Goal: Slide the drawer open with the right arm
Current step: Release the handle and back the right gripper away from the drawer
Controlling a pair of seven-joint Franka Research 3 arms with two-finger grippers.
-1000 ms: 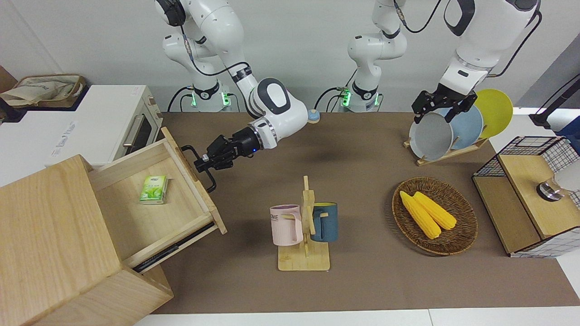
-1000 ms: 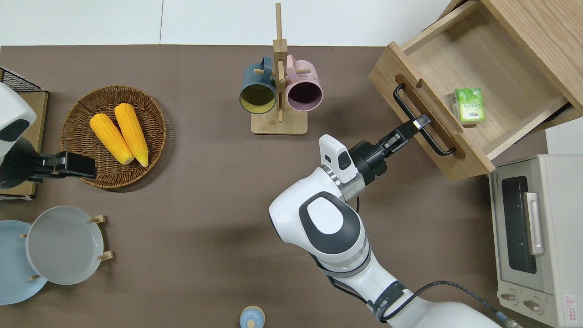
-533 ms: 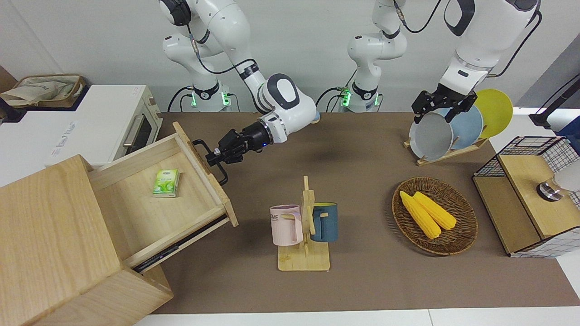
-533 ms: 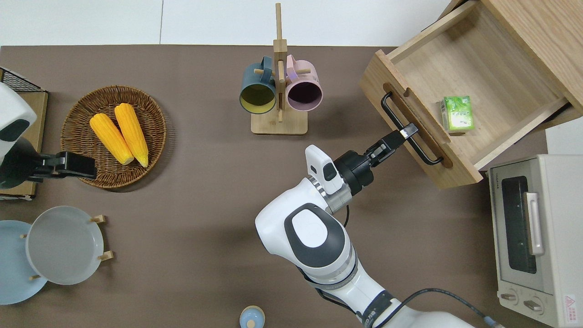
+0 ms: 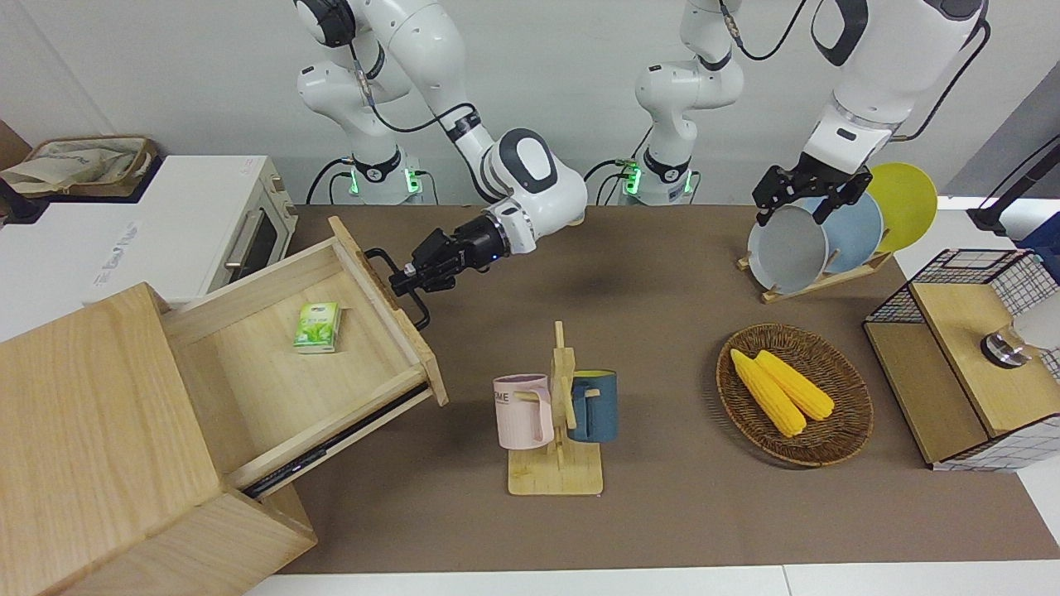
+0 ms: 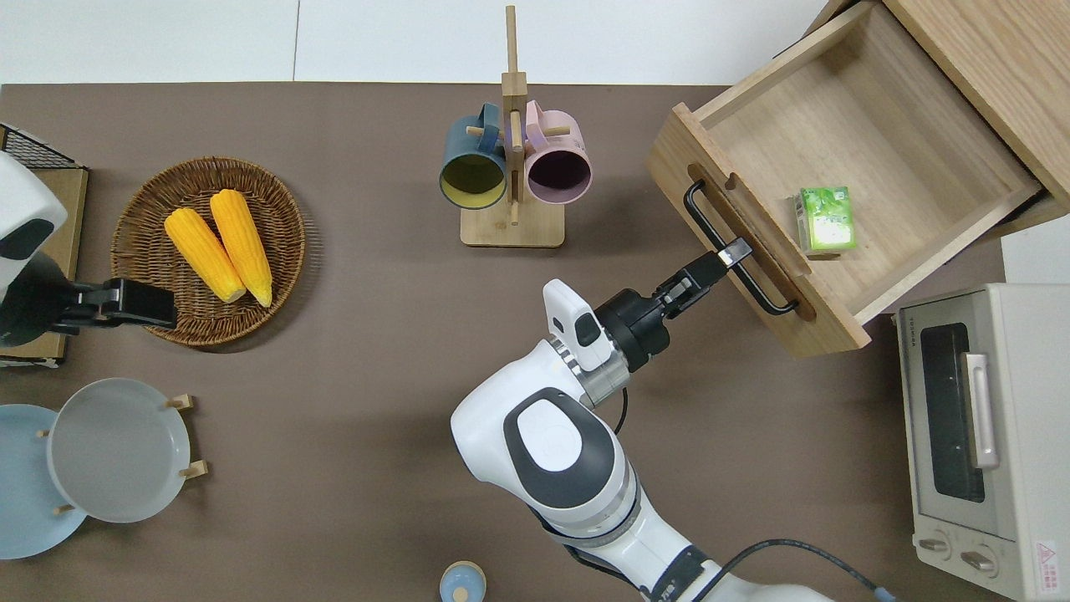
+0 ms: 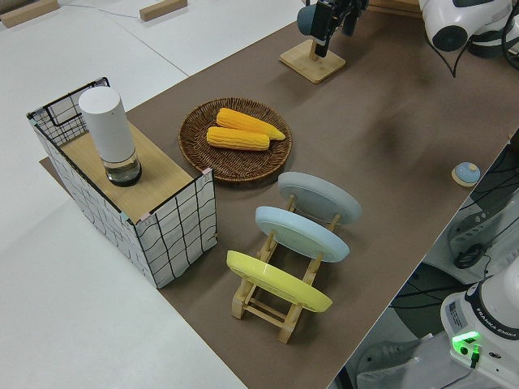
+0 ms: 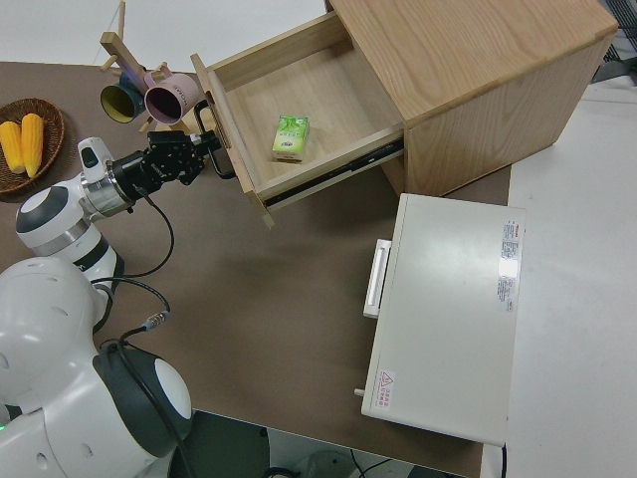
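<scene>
The light-wood drawer [image 5: 273, 377] [image 6: 886, 134] [image 8: 323, 85] stands pulled far out of the pale wooden box [image 5: 91, 430]. A small green packet [image 6: 824, 218] lies on the drawer's floor. The black bar handle [image 6: 700, 211] [image 5: 423, 318] runs along the drawer's front. My right gripper [image 5: 407, 281] [image 6: 733, 251] [image 8: 204, 151] is shut on the middle of that handle, with the arm stretched well above the table. The left arm is parked, its gripper [image 5: 797, 199] open.
A wooden mug rack [image 6: 512, 180] with a pink and a blue mug stands close to the drawer's front corner. The white toaster oven [image 6: 978, 418] sits nearer to the robots than the drawer. A basket of corn [image 6: 209, 251], a plate rack [image 6: 117, 447] and a wire-mesh cabinet [image 5: 961, 356] are toward the left arm's end.
The drawer has slid farther out of the box with my right gripper holding its handle. The green packet rode along with it. The left arm has not moved.
</scene>
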